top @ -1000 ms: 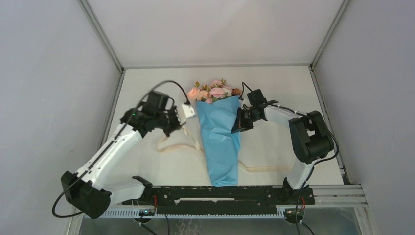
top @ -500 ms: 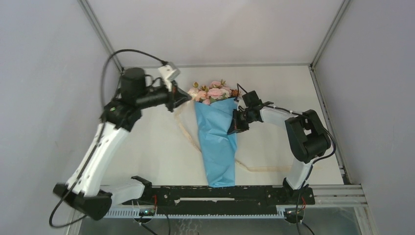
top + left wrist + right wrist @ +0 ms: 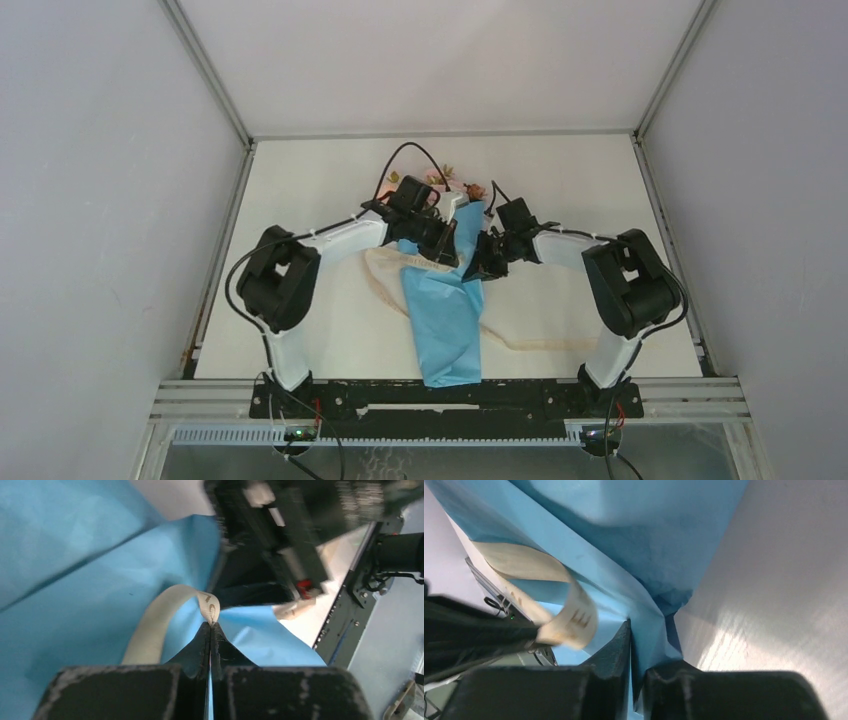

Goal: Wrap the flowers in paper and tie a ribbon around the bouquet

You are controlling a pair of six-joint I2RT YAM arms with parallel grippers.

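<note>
Saw a white table (image 3: 300,200) filling the enclosure, with both arms reaching inward from its near edge. Noted the left arm (image 3: 340,238) bent up and over toward the middle and the right arm (image 3: 570,245) folded in from the other side, both wrists close together over the upper half of the bouquet (image 3: 445,335). Found the bouquet lying flat at the centre of the table, narrow end toward the arm bases, wide end toward the far edge. Made out the paper (image 3: 440,300) as a light blue cone, creased and a little twisted below the wrists. Traced the ribbon (image 3: 385,272), cream, on both sides of the cone: looped on the table just left of the paper, trailing out again on the right near the cone's lower part, with one strip rising across the paper toward the left wrist. Glimpsed only a bit of the flowers (image 3: 472,190), pink with some green, at the wide end, mostly hidden behind the left arm. Found the left gripper (image 3: 210,630) closed tight, fingertips pressed together on a curled end of ribbon just above the blue paper. Found the right gripper (image 3: 638,632) with jaws almost together, a fold of the paper caught in the slim gap, at the cone's right edge beside bare table.
</note>
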